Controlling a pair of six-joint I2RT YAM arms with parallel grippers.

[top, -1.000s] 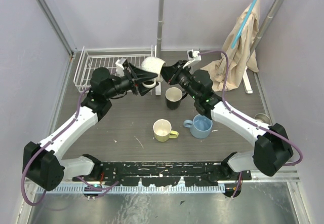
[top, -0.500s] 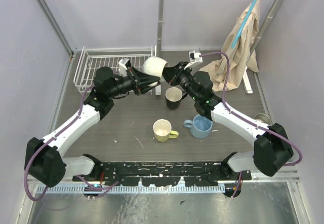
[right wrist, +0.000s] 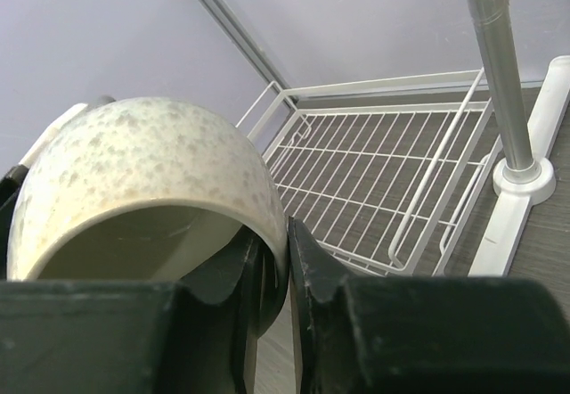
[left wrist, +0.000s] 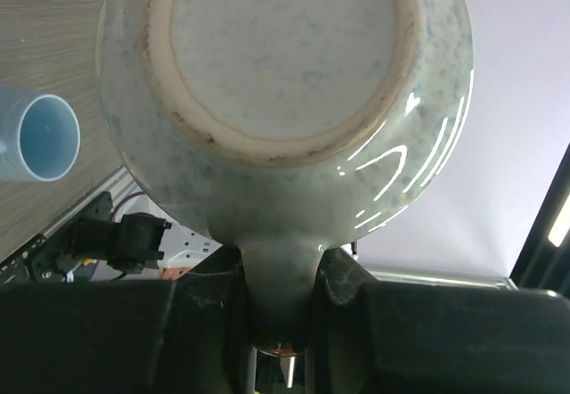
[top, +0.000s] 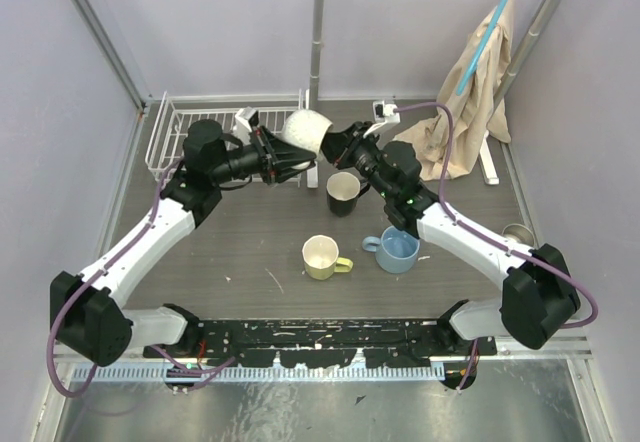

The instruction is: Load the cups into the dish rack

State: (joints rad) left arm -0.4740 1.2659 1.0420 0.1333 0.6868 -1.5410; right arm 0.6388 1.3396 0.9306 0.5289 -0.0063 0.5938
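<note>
A: Grippers first, quick.

B: The left gripper (left wrist: 280,280) is clamped tight on the handle of the cream-white mug (top: 303,130). Its wrist view shows the handle squeezed between both fingers, with the mug's base facing the camera. The right gripper (right wrist: 275,265) is narrow too. It pinches the mug's wall at the rim, one finger inside and one outside.

A: Both on the same mug?

B: Yes. It's held in the air on its side, at 12 o'clock of the table (top: 250,247), right by the 3 o'clock end of the dish rack (top: 225,105). I'd call it a hand-over, right to left, but that's a guess.

A: Anything in the rack?

B: No cup shows inside it, only bare wire, at about 10 o'clock.

A: And the rest?

B: The black mug (top: 343,191) is mid-table, just beside the right arm. The yellow mug (top: 322,256) is at 6 o'clock of it, and the light blue mug (top: 397,249) is at 4 o'clock of it. What looks like a steel cup (top: 517,231) sits at the 3 o'clock edge, half hidden behind the right arm.

A: Progress?

B: Early. None loaded, one in hand, four waiting on the table.
</note>
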